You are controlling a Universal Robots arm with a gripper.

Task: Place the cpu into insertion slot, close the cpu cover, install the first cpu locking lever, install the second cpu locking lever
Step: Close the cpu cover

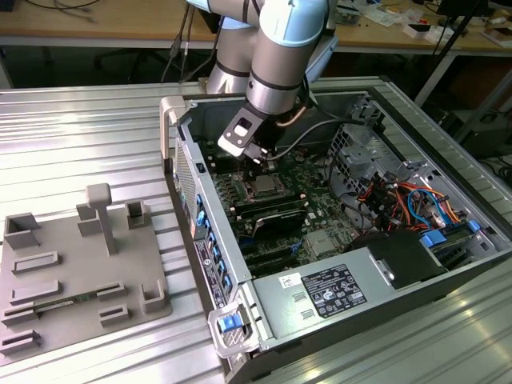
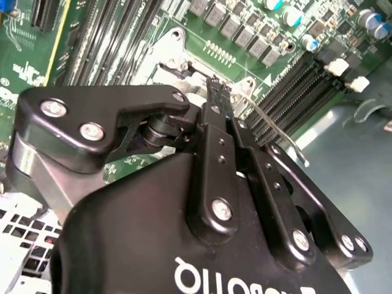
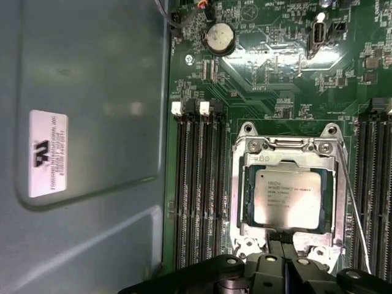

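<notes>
Cpu (image 3: 288,199) lies flat in the slot (image 3: 248,196), dull silver-grey top up, with a few lines of small dark print on it. Cover (image 3: 288,159) is down over it: a thin silvery frame whose square window shows the chip. In the exterior view you find it just above centre (image 1: 262,189), on the green board inside the open case (image 1: 200,232).

- Lever (image 3: 354,208): thin bare wire rod along one side of the socket, with a bent free end in the second wrist view (image 2: 278,131). You cannot tell whether it is latched.
- Gripper (image 3: 280,244): black jointed links with bright screw heads. Its fingers are pressed together with nothing seen between them, tips at the socket's rim in both wrist views (image 2: 217,92). Contact cannot be judged. In the exterior view it points down from the upper middle (image 1: 254,160).
- Writing: a white sticker (image 3: 48,153) with black print on the smooth grey case wall, white lettering on the gripper body, and a black-and-white label (image 1: 332,290) on the silver box, lower centre of the exterior view.
- Memory slots (image 3: 196,196): long, black and ribbed, beside the socket. A round shiny coin cell (image 3: 219,38) sits near.
- Grey moulded tray (image 1: 80,272) rests at the exterior view's left on the ribbed metal table (image 1: 80,128).
</notes>
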